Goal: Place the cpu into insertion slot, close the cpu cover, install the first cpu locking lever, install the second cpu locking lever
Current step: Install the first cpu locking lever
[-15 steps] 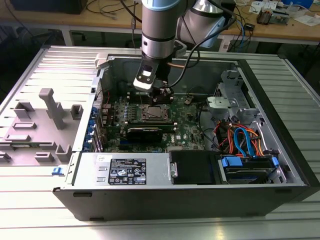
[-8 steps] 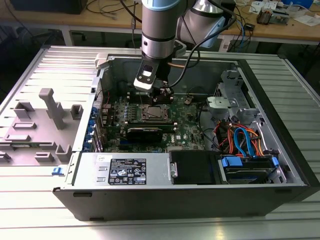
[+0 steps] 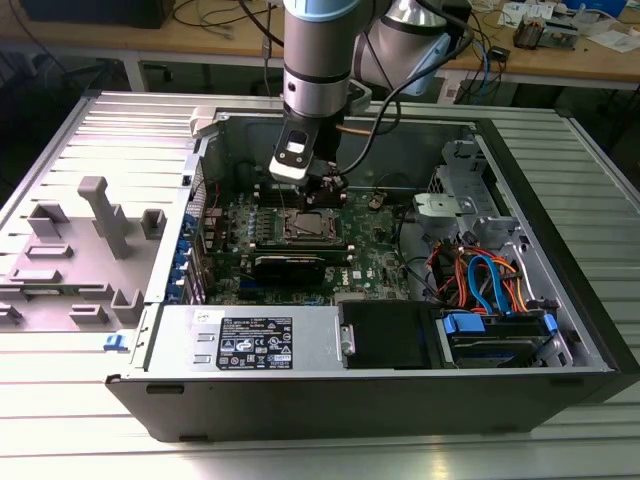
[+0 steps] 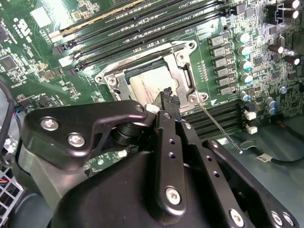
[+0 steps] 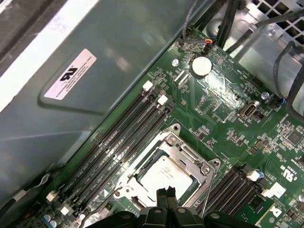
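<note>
Looking down into the open computer case (image 3: 300,385), all grey sheet metal, with the arm reaching in from above and the gripper (image 3: 325,188) right over the socket on the green motherboard (image 3: 375,250).

In the second wrist view the gripper (image 4: 168,99) is matte black, with flat slab links pinned by bright screws that narrow to two slim tips. The jaws are together and I see nothing pinched between them.

The cpu (image 4: 145,88) is a small flat square with a dull silvery-tan top. It lies in the socket, and the cpu cover (image 4: 186,71), a thin shiny metal frame, lies around it with the chip showing through its window. The tips sit over the chip's edge, just where it meets the frame; touching or hovering, I cannot tell.

A thin wire lever (image 4: 219,127) runs out from the socket corner across black ribbed memory slots (image 4: 142,23). Small silver-capped cylinders (image 4: 244,50) stand in a row beside the socket.

The first wrist view matches: the gripper (image 5: 166,194) is at the edge of the cpu (image 5: 166,176), the cpu cover (image 5: 187,154) frames the chip, and the lever (image 5: 207,187) is beside it. A round silver coin battery (image 5: 201,66) sits well apart on the board.
</note>
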Motion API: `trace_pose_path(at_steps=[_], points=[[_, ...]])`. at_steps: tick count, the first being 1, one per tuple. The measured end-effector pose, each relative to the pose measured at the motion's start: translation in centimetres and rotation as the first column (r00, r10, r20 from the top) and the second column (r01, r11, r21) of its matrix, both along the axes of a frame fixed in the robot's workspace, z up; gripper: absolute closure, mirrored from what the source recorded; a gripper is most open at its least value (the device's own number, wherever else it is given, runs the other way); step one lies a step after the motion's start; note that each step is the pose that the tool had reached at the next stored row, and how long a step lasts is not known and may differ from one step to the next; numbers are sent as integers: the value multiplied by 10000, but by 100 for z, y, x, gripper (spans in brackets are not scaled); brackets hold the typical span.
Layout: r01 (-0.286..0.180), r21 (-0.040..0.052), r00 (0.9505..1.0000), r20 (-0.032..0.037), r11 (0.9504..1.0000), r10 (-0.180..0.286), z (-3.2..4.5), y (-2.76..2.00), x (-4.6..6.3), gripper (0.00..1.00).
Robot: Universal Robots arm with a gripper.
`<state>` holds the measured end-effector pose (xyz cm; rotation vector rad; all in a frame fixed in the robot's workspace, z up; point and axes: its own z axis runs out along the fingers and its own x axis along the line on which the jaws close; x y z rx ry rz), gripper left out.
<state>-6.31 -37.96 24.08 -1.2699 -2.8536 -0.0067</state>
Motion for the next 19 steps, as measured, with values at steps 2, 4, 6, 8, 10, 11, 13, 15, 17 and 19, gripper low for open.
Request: trace_pose_path(at_steps=[2,4,6,8,10,11,13,15,17,19], points=[[-461,0,9989,0,9989,461,0,0,-1,89],[-1029,0,9947,0,9947,1029,0,0,-1,89],[-1454,0,9894,0,9894,1454,0,0,-1,89],[-1780,0,9840,-1,9840,1780,0,0,-2,89],[-1989,0,9800,0,9800,1989,0,1,-10,89],[-2029,1,9792,0,9792,2029,0,0,-15,89],[-2079,0,9781,-1,9781,2079,0,0,-26,89],[-2091,0,9779,0,9779,2091,0,0,-28,89],[-2140,0,9768,-1,9768,2140,0,-1,-28,89],[-2341,-1,9722,-1,9722,2341,1,-1,-28,89]])
